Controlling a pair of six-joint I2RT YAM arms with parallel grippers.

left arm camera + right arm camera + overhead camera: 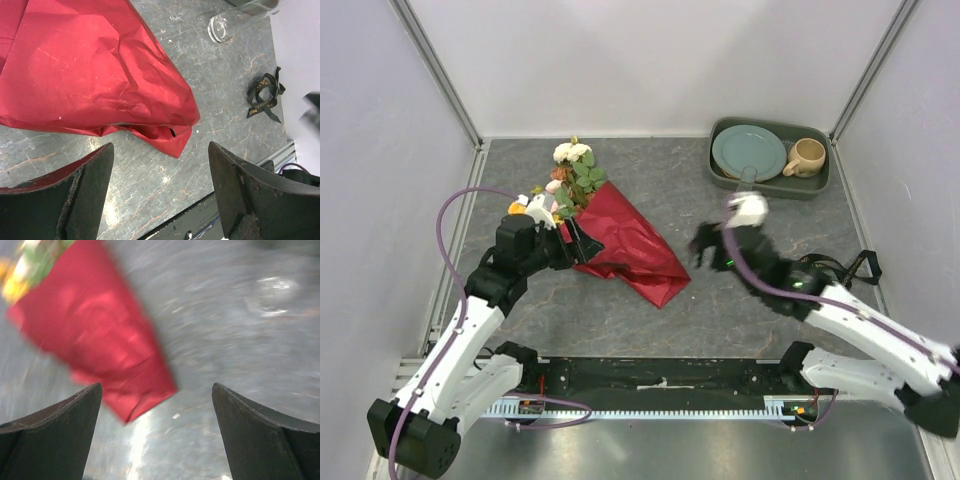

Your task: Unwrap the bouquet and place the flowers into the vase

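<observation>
Grey marbled tabletop (650,320), white walls (650,60): bouquet (630,250) down flat, nothing held.
Far left: left gripper (160,147) has its fingers spread wide with nothing between them. The red-wrapped bouquet lies directly ahead of its tips, and the flowers (575,172) stick out of the far end, up past that gripper. Off its right finger in the left wrist view, the black ribbon (265,95) lies loose on the tabletop. Further out is the clear vase (221,26), only partly in frame, pose unclear. Then right gripper (156,387), also fully spread and empty. The paper's pointed end sits ahead and left of it, apart; the right wrist view is blurred. Past it, tray (770,188) with plate (748,152) and mug (807,157), far right corner.
</observation>
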